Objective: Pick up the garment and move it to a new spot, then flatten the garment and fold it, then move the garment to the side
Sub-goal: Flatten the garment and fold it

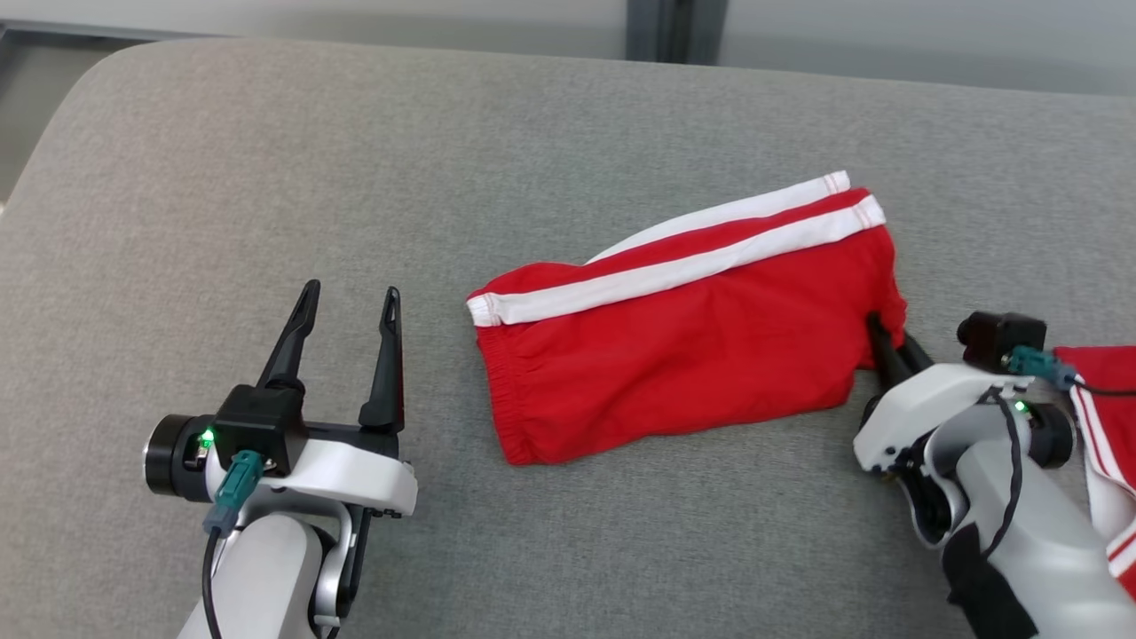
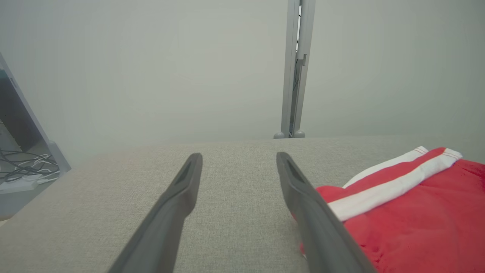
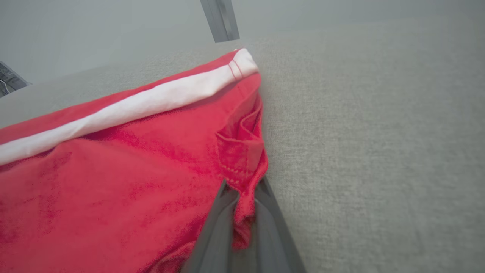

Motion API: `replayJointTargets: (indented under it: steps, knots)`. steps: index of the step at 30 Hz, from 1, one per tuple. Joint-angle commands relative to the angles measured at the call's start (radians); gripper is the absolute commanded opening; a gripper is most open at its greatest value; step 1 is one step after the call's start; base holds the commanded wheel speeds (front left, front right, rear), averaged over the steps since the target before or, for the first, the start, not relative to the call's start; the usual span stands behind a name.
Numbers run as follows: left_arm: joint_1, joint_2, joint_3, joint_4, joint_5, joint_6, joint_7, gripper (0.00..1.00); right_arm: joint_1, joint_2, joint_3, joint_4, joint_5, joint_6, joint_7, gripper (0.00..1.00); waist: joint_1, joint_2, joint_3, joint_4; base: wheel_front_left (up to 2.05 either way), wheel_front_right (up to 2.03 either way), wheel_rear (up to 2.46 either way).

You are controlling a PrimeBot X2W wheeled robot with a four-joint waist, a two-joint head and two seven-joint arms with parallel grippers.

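Observation:
The garment is a pair of red shorts with white side stripes, lying folded on the grey fabric surface. My right gripper is shut on the garment's right hem; in the right wrist view a fold of red cloth is pinched between the two dark fingers. My left gripper stands open to the left of the garment, apart from it, with nothing between its fingers. In the left wrist view the open fingers frame bare grey fabric, and the garment lies to their right.
Another red and white cloth lies at the right edge, beside my right forearm. A grey post rises behind the surface's far edge. Cables lie on the floor off the left side.

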Motion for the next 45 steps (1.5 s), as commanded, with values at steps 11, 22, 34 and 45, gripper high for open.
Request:
replayJointTargets:
  steps: [11, 22, 34, 45]
  knots:
    - [0.045, 0.029, 0.029, 0.004, 0.015, -0.007, -0.003, 1.0, 0.282, -0.006, -0.012, -0.324, 0.031, 0.0, -0.011, 0.0, -0.0001, 0.0, -0.054, -0.1, 0.0, 0.0, 0.0]
    - [0.07, 0.047, 0.023, 0.004, 0.011, -0.005, 0.002, 1.0, 0.506, 0.026, -0.131, -0.542, -0.012, 0.0, -0.009, 0.0, -0.0001, 0.0, -0.082, -0.147, 0.0, 0.0, 0.0]
    - [0.078, 0.064, 0.008, -0.011, 0.012, 0.001, 0.025, 1.0, 0.479, 0.051, -0.037, -0.687, -0.108, 0.0, -0.009, 0.0, -0.0001, 0.0, -0.109, -0.161, 0.0, 0.0, 0.0]
    - [0.084, 0.054, -0.014, -0.01, 0.002, -0.001, 0.029, 1.0, 0.324, 0.057, 0.382, -0.783, -0.005, 0.0, 0.051, 0.0, -0.0001, 0.0, -0.12, -0.114, 0.0, 0.0, 0.0]
